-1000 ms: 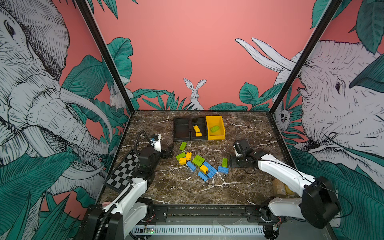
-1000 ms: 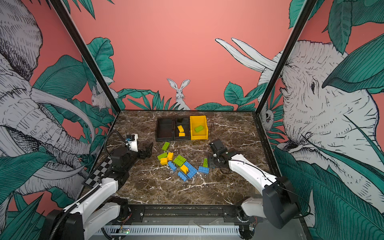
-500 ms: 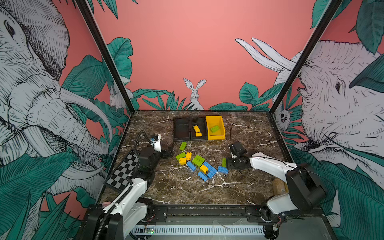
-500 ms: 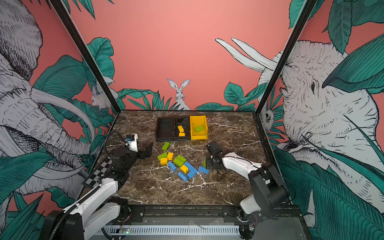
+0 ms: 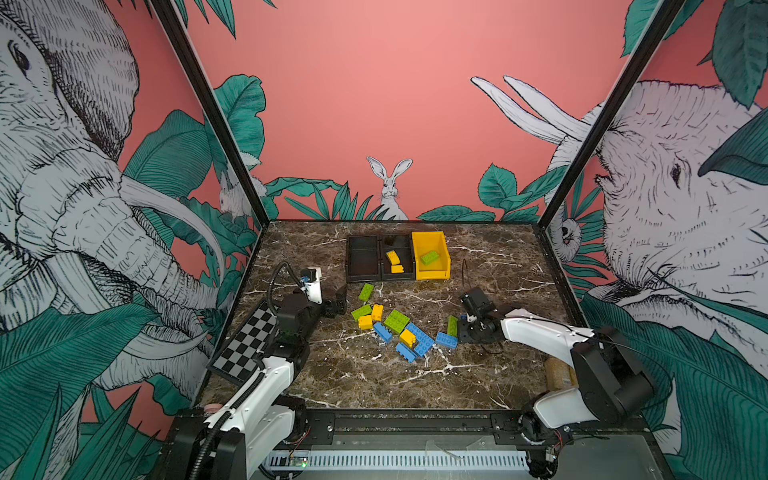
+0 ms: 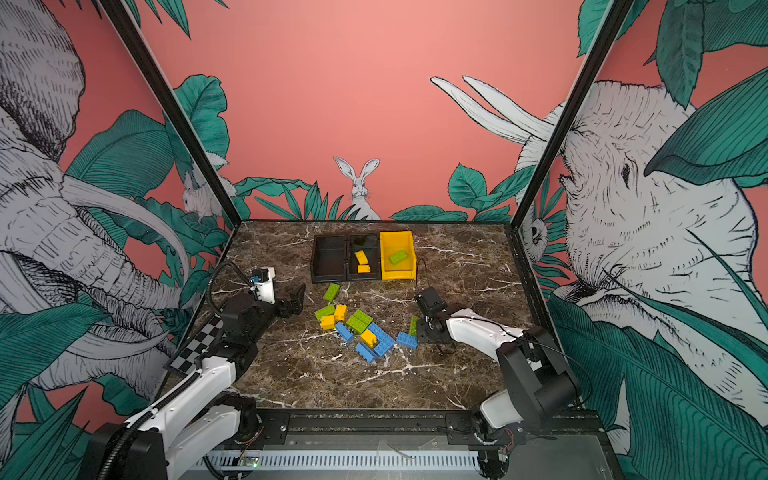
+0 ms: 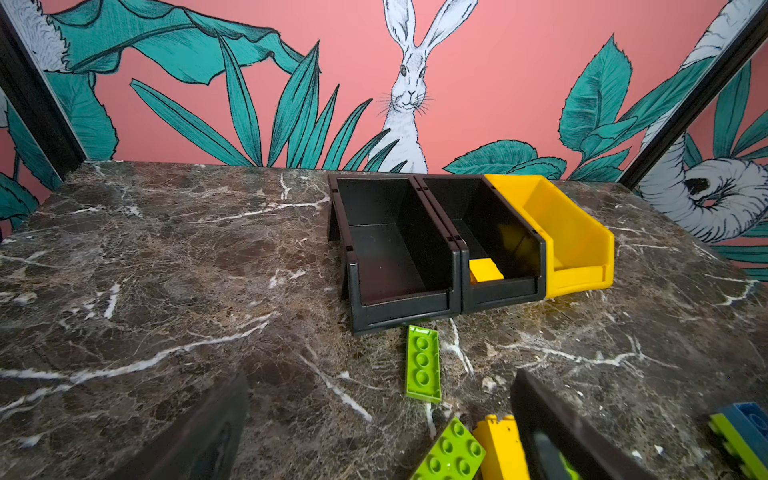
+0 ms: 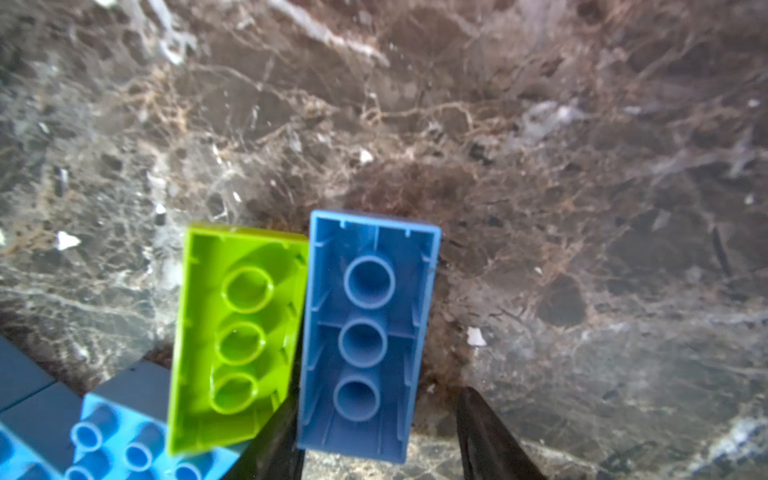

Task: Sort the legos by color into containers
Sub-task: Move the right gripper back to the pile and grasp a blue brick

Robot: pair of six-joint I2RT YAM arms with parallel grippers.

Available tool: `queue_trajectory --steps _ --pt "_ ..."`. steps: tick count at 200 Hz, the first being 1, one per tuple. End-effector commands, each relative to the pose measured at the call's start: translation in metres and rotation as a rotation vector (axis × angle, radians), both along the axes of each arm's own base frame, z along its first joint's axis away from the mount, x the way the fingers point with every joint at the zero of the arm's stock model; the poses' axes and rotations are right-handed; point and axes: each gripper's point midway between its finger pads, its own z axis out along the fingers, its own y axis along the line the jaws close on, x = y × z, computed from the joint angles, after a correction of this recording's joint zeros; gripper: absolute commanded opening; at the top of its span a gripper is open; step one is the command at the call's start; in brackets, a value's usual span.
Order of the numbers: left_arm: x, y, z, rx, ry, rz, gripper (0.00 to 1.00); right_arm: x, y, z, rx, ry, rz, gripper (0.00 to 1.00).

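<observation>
Straddling the blue brick [image 8: 365, 332] with the right fingers [image 8: 486, 436], low on the bench [image 5: 374, 382]. Upside down, flush against a green brick [image 8: 237, 332], hence one finger at the seam. Gap visible at the other, so not clamped yet. Probably bound for the empty black bin [image 5: 363, 277]. Keeping the left fingers [image 7: 552, 419] spread wide, holding nothing, parked by the pile. Since a second back: narrowed the right fingers, eased in toward the pile, drew that elbow in. Left unchanged.
</observation>
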Motion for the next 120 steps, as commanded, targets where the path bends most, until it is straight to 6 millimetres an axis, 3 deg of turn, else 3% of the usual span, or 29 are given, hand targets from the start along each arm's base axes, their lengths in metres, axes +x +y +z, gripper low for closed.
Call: queue_trajectory --steps 1,53,105,120 --pt "-0.002 0.001 -0.001 0.01 -0.004 0.001 0.99 0.01 0.005 0.01 0.018 -0.047 0.02 0.58" --pt "-0.002 0.001 -0.002 0.008 -0.001 0.0 0.99 0.011 -0.008 0.02 -0.031 -0.078 0.007 0.56" --pt "-0.002 0.001 -0.002 0.008 -0.002 0.0 0.99 0.016 0.006 0.005 -0.007 -0.029 0.046 0.55" --pt "-0.002 0.001 -0.002 0.01 -0.003 0.004 0.99 0.019 0.009 0.004 -0.009 -0.024 0.052 0.5"
